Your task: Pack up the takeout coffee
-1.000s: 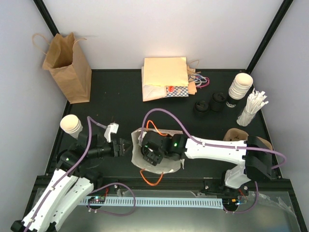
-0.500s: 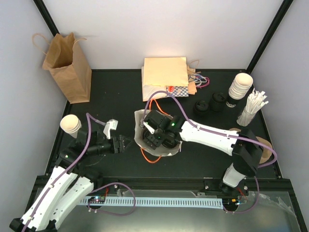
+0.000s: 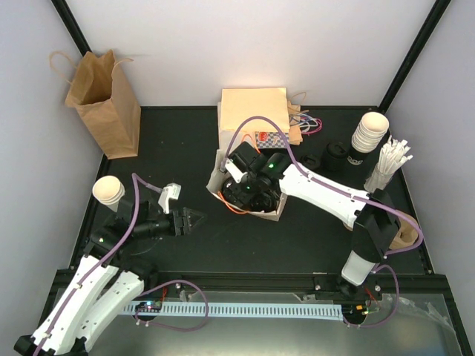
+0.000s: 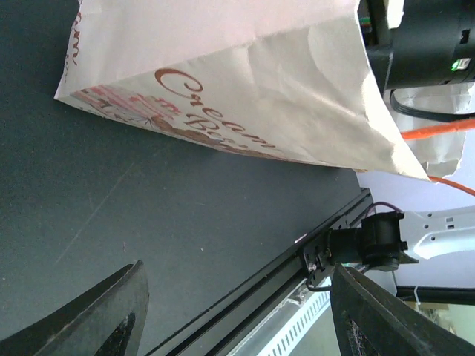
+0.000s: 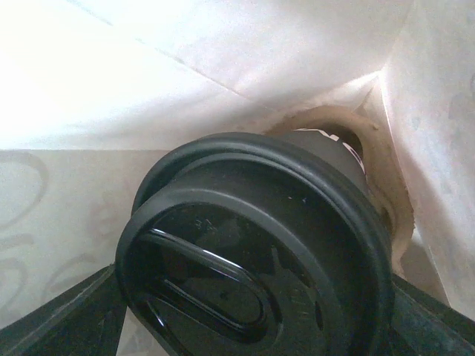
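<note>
Paper walls of a white printed bag (image 3: 276,211) close round the takeout coffee (image 5: 252,252), which is inside the bag at the middle of the table (image 3: 178,148). The right wrist view shows its black lid end-on and almost nothing of the cup beneath. The right gripper (image 3: 243,193) reaches into the bag's mouth and holds the cup, jaws spread wide with a finger (image 5: 67,319) on either side of the lid. The bag sits just on the near side of a stack of flat paper bags (image 3: 252,119). To the left and slightly nearer, the left gripper (image 3: 199,219) hovers well above the table, jaws wide and empty, pointing at the bag but apart from it. A brown paper bag (image 3: 104,104) stands open at the far left. Loose black lids (image 3: 332,157) and stacked cream cups (image 3: 369,133) sit at the far right.
</note>
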Available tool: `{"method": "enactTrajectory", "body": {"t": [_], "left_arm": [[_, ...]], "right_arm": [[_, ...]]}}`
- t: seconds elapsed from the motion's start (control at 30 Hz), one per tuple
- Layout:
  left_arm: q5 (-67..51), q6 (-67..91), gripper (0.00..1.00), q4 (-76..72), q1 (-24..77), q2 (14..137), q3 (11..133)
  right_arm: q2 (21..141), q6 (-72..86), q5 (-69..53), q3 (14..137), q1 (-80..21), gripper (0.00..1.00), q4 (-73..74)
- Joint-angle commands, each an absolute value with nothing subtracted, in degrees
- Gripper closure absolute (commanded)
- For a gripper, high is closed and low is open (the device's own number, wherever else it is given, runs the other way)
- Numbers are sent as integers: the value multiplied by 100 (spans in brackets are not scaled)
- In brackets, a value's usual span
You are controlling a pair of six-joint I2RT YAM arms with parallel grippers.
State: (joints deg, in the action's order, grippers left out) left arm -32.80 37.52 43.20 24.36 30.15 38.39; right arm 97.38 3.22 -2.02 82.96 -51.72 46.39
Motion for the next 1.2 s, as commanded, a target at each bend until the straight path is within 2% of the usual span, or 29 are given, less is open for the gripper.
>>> {"method": "enactTrajectory", "body": {"t": [0.0, 0.53, 1.17], "left_arm": [[-3269, 3678, 31, 4390, 2399, 3032, 4127], [-4039, 3912, 31, 2757, 2497, 4156, 4259], [-3685, 3691, 34, 1624, 2624, 5361, 4779]], "right_arm": [[9732, 229, -332, 8633, -5042, 24, 4903], [9562, 321, -620, 9528, -4485, 22, 5561], [9354, 597, -41, 10736, -4485, 22, 6465]]}}
